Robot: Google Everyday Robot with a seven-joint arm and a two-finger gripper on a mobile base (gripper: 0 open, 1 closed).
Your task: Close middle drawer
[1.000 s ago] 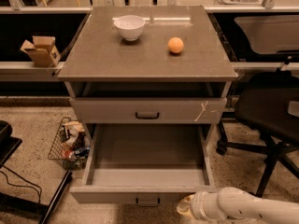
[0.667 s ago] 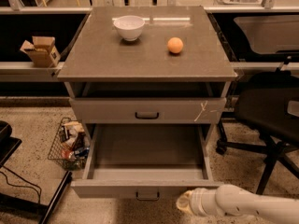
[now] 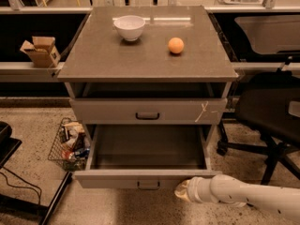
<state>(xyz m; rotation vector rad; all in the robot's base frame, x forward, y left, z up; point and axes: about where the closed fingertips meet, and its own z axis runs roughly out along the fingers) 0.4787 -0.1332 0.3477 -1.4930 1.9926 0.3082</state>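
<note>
- One claw, low and right of centre, on the end of a white arm; whether it is open or closed cannot be told.
- One middle drawer, pulled well out, the right end of its front just behind the claw and wrist; contact cannot be told.
- One upper drawer, with white scratches, above the claw.
- One bowl and one orange on the cabinet top, far above the claw.
- One wire basket, well to its left.

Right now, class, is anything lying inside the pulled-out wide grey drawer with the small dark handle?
No. The wide grey middle drawer shows only a bare floor, and the gripper sits low by its front's right end.
</note>
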